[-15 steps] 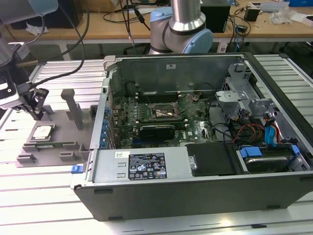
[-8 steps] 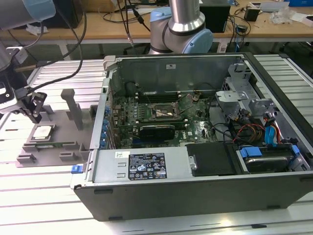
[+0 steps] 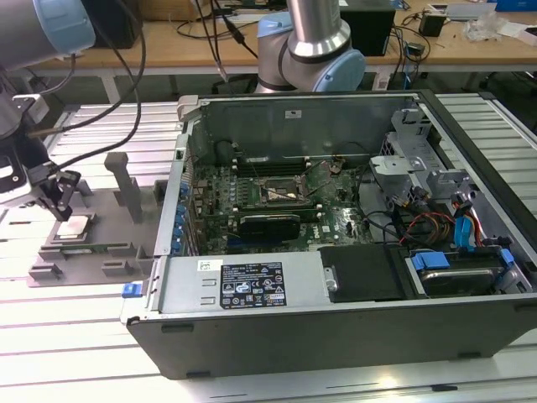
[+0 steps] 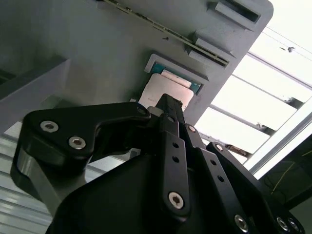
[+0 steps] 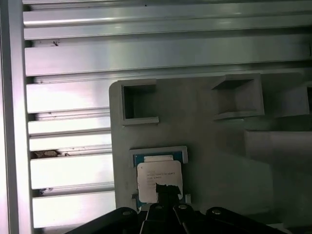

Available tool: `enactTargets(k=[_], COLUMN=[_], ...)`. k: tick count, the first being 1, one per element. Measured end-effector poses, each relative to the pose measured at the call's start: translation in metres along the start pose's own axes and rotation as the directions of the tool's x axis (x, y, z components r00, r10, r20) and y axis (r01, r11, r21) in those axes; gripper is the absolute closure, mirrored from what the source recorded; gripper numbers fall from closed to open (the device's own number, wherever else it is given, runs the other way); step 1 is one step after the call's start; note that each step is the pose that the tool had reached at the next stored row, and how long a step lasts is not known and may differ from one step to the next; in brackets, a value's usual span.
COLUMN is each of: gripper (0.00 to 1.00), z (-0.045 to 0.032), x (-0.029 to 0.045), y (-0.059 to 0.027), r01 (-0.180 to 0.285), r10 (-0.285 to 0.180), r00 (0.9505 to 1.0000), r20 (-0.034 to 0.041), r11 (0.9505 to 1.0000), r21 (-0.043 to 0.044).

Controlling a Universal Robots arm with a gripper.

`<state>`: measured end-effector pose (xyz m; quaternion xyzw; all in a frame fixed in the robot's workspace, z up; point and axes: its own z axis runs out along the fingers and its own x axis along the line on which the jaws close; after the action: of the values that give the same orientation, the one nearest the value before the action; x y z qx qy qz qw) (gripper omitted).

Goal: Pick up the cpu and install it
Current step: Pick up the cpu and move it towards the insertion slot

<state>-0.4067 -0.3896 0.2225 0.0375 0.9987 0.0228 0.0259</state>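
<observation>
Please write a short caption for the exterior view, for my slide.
Arm's tool poised at the chip in the grey tray, beside the open computer case.

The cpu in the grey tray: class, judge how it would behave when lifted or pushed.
The cpu is a flat, metal-topped square, so probably stiff, unlikely to roll. Its smooth top may be slippery. Seated in a tray recess, it likely resists pushes.
</observation>
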Motion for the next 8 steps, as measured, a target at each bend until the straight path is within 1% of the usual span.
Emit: enactTargets(k=[4,8], gripper=[0.89,0.89], z=[0.0075,0.0084], x=[0.0009,0.0011], y=[-0.0003,-0.0004], r01=[0.0,0.0], r10=[0.0,0.0], r00=[1.0,1.0], r20=[0.0,-0.0002], r11=[1.0,1.0], r21=[0.0,0.0001])
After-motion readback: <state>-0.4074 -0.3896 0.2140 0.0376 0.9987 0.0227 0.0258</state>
